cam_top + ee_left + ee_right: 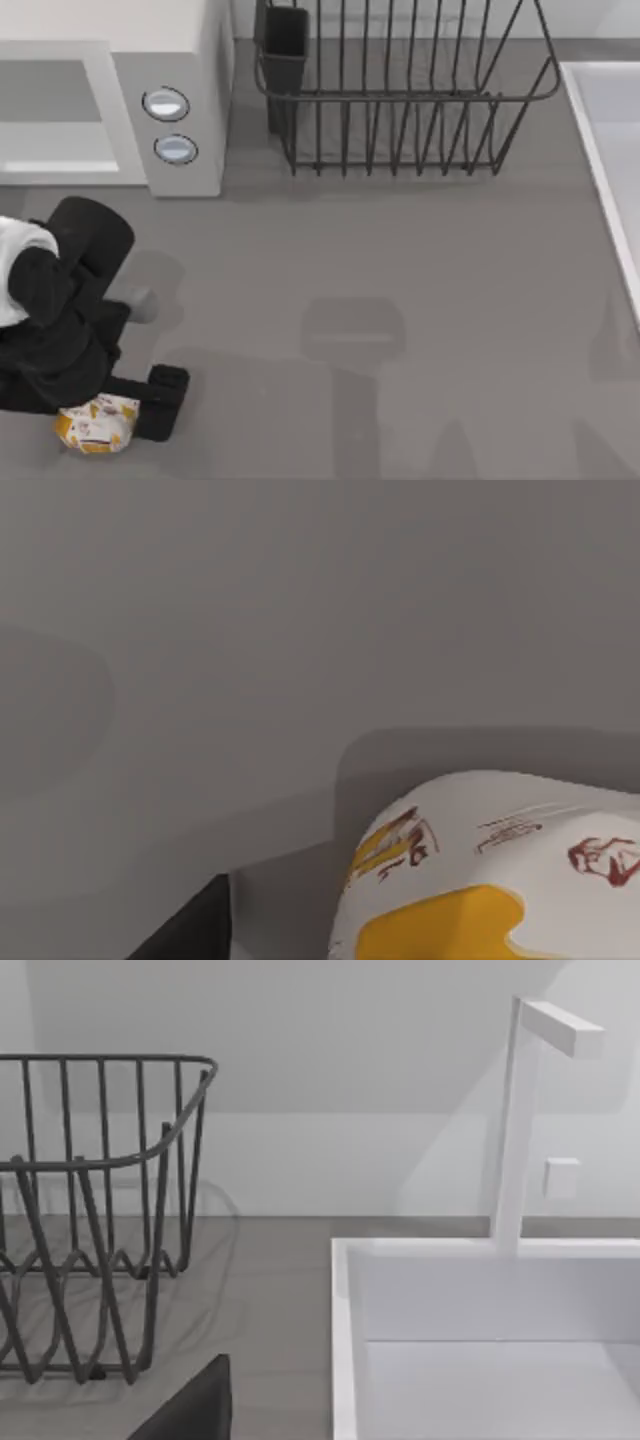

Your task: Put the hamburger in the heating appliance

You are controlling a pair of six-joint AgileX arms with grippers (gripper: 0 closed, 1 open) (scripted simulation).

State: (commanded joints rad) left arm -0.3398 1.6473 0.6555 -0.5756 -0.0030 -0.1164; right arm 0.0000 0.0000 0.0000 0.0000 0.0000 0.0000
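At the near-left corner of the grey counter [400, 300], well in front of the large boxy white microwave [180, 120] with two silver-blue knobs, my left gripper [120, 415] sits at the small round hamburger in white paper with orange-yellow marks [97, 424]. Whether its fingers clench the bundle, I cannot tell. This looks like the grasping step; next comes lifting it toward the microwave's grey cavity. Right of the microwave stands a black wire dish rack [400, 100].
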